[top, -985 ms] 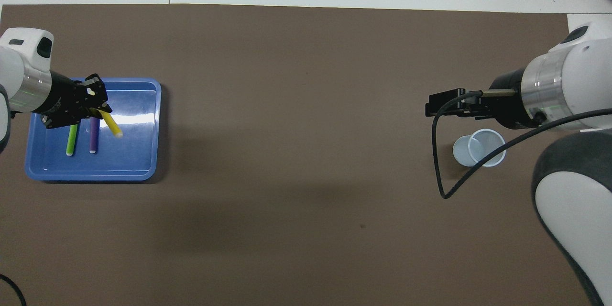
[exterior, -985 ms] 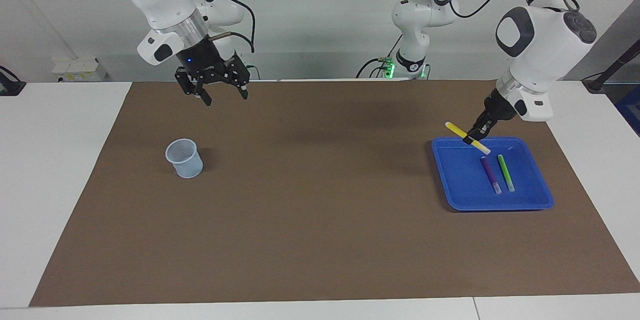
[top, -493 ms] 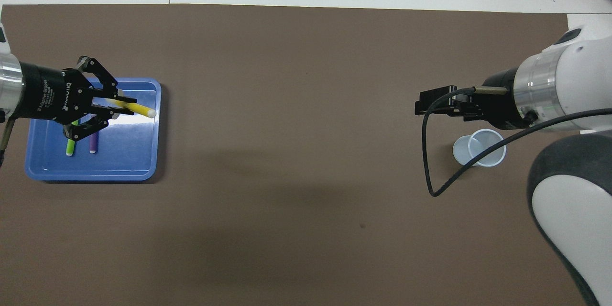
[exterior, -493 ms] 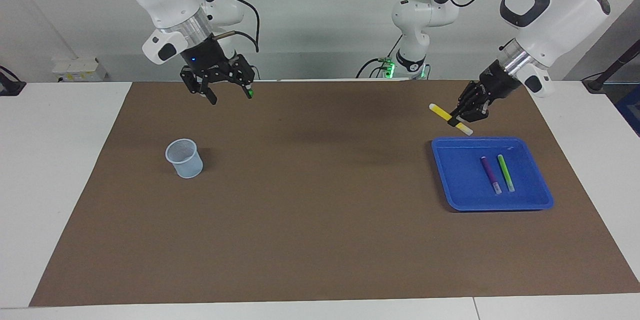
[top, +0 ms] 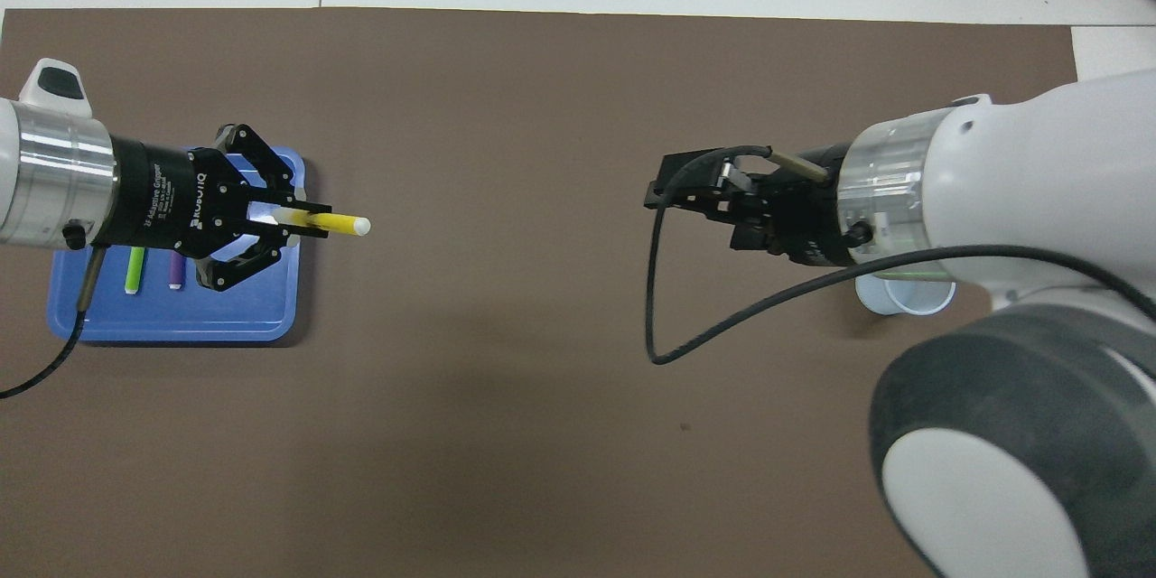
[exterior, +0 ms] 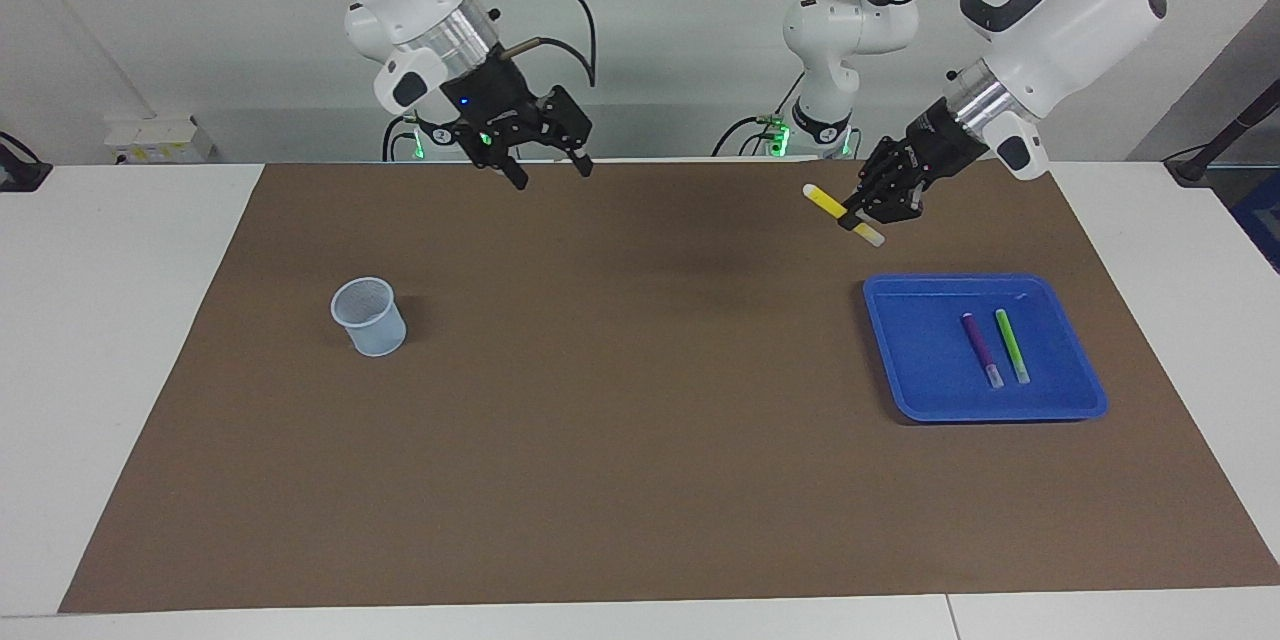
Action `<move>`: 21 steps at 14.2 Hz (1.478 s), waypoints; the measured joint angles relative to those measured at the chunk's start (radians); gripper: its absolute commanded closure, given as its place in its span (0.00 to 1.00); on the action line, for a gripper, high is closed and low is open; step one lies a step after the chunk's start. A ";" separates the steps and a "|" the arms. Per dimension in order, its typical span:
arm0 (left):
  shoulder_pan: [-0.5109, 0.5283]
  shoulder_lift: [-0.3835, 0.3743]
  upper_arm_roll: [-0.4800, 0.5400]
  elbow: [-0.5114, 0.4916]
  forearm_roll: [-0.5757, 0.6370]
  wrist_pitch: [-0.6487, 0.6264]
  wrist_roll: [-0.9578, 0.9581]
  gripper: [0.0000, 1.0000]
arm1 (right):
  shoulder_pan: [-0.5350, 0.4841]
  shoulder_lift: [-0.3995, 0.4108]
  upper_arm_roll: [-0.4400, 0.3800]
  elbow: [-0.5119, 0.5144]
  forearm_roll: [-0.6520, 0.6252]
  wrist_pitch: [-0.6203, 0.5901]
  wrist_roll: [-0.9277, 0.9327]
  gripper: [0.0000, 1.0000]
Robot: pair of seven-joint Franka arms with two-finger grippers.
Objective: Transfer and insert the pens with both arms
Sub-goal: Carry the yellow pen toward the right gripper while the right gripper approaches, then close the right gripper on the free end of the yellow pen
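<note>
My left gripper (exterior: pixel 860 216) is shut on the yellow pen (exterior: pixel 828 202) and holds it in the air over the brown mat, beside the blue tray (exterior: pixel 920 350), on the tray's right-arm side. In the overhead view the left gripper (top: pixel 302 223) holds the yellow pen (top: pixel 339 223) level, one end pointing toward the right arm. The purple pen (exterior: pixel 980 348) and the green pen (exterior: pixel 1011 344) lie side by side in the tray. My right gripper (exterior: pixel 552 175) is open and empty, raised over the middle part of the mat. In the overhead view it (top: pixel 668 195) faces the pen across a wide gap.
A pale blue cup (exterior: pixel 369 316) stands upright on the mat toward the right arm's end; in the overhead view the right arm covers most of the cup (top: pixel 903 298). A brown mat (exterior: pixel 620 420) covers the table. My left arm's white base with green lights (exterior: pixel 825 70) stands at the back.
My left gripper has lifted the yellow pen off the tray and carried it toward the table's middle, turning it level. My right gripper has swung away from the cup toward the middle.
</note>
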 measured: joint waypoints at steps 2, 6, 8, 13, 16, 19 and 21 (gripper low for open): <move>-0.003 -0.026 0.000 -0.028 -0.050 0.000 -0.007 1.00 | 0.066 0.000 0.002 -0.007 0.013 0.062 0.079 0.00; -0.049 -0.076 0.000 -0.085 -0.079 0.008 -0.058 1.00 | 0.140 0.000 0.003 -0.037 0.061 0.146 0.155 0.00; -0.063 -0.093 -0.001 -0.107 -0.107 0.017 -0.087 1.00 | 0.202 0.002 0.003 -0.054 0.062 0.240 0.235 0.00; -0.082 -0.129 -0.001 -0.161 -0.151 0.048 -0.115 1.00 | 0.302 0.024 0.004 -0.075 0.063 0.368 0.294 0.00; -0.093 -0.150 -0.001 -0.185 -0.157 0.052 -0.118 1.00 | 0.313 0.048 0.004 -0.076 0.063 0.406 0.296 0.07; -0.096 -0.167 0.000 -0.201 -0.157 0.052 -0.125 1.00 | 0.324 0.076 0.004 -0.077 0.063 0.462 0.296 0.15; -0.097 -0.172 0.000 -0.208 -0.158 0.053 -0.131 1.00 | 0.330 0.092 0.004 -0.077 0.063 0.486 0.296 0.15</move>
